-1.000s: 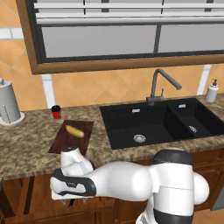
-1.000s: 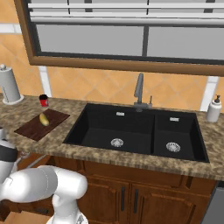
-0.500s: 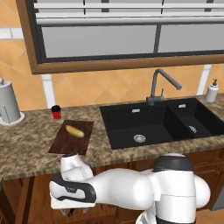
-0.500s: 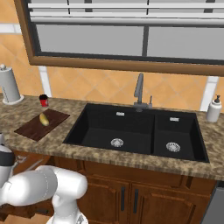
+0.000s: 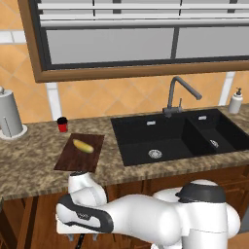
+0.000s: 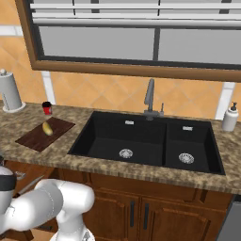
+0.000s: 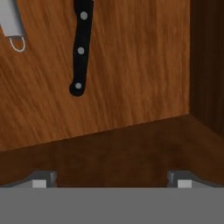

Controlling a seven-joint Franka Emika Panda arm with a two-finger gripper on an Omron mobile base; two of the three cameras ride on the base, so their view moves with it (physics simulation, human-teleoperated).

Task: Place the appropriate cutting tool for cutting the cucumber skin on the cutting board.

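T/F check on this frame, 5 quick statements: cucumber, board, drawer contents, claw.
1. The cucumber lies on the cutting board. True.
2. The peeler is already on the board. False: it lies on the wooden drawer floor, at the top left of the hand view.
3. A black-handled knife lies beside the peeler in the drawer. True.
4. The claw is shut on the knife. False: its tips stand wide apart with nothing between them.
5. A red cup stands in the sink. False: it stands on the counter behind the board.
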